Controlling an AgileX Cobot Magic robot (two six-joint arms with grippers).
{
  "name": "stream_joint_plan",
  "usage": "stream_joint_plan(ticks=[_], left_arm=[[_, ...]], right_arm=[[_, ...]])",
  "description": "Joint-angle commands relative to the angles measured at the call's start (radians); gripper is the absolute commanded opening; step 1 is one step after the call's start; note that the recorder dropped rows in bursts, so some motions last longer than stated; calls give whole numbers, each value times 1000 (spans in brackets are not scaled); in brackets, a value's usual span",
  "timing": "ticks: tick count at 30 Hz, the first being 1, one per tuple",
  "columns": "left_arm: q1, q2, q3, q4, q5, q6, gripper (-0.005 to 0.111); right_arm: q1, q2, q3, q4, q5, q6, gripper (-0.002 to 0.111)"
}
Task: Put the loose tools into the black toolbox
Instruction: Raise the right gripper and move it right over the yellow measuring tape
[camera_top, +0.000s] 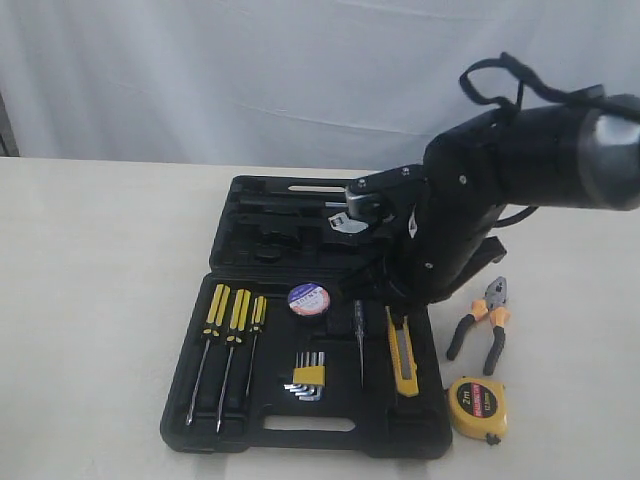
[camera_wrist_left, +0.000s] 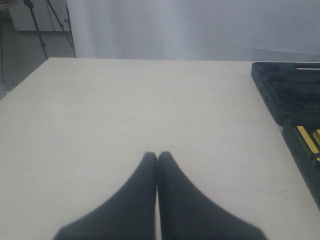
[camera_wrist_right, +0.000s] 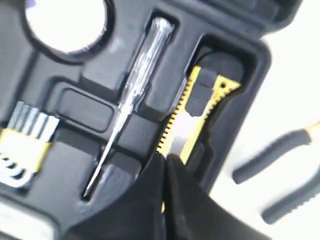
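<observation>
The black toolbox (camera_top: 300, 432) lies open on the table. In its front half the black tape roll (camera_top: 308, 298) sits in a round recess and the yellow-and-black utility knife (camera_top: 402, 355) lies in a slot at the right. The orange-and-black pliers (camera_top: 482, 325) and the yellow tape measure (camera_top: 476, 408) lie on the table to the right of the case. My right gripper (camera_wrist_right: 166, 157) is shut and empty, its tips just above the utility knife (camera_wrist_right: 200, 110). My left gripper (camera_wrist_left: 157, 155) is shut over bare table, left of the toolbox (camera_wrist_left: 285, 95).
Three yellow-handled screwdrivers (camera_top: 232, 320), a hex key set (camera_top: 308, 375) and a clear-handled tester (camera_top: 359, 335) lie in the front half. The right arm (camera_top: 470, 200) hides part of the case's rear half. A white curtain hangs behind the table.
</observation>
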Motion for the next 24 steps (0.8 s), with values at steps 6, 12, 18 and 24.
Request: stream_joint_plan(ticks=[6,12,18,24], left_arm=[[-5,-1,3,0,-5,-6,0],[-5,-1,3,0,-5,-6,0],[-5,-1,3,0,-5,-6,0],[-5,-1,3,0,-5,-6,0]], right_arm=[[-7,-156,0,-38,98,9,-1],[-39,-228,4,-102,206,46,-1],[-116,-375,165,-104,146,35,-1],[-118,-462,381,20,160,68,-1]])
